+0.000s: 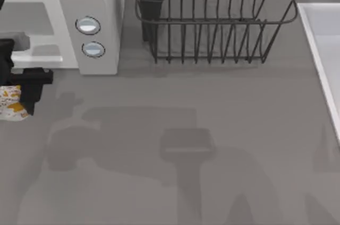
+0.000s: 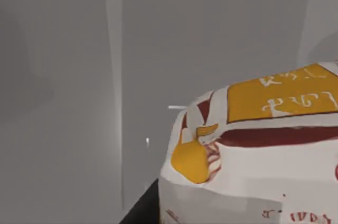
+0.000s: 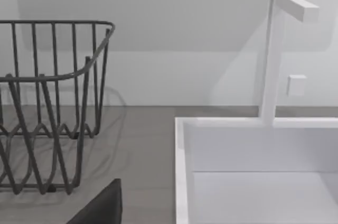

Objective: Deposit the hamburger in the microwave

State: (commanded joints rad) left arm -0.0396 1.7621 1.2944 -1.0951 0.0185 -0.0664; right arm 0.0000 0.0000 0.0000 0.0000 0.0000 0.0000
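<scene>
One arm at work, left gripper (image 1: 21,95) at the table's left edge, clamped on the hamburger (image 1: 10,104), just before the microwave (image 1: 101,28).

Light: soft, even, bright overhead.
Shadows: faint arm shapes across grey table (image 1: 212,182).
Glare: none.
Focus: sharp throughout.

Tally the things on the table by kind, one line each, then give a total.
Hamburger: 1
Microwave: 1
Dish rack: 1
Sink: 1
Total: 4
</scene>
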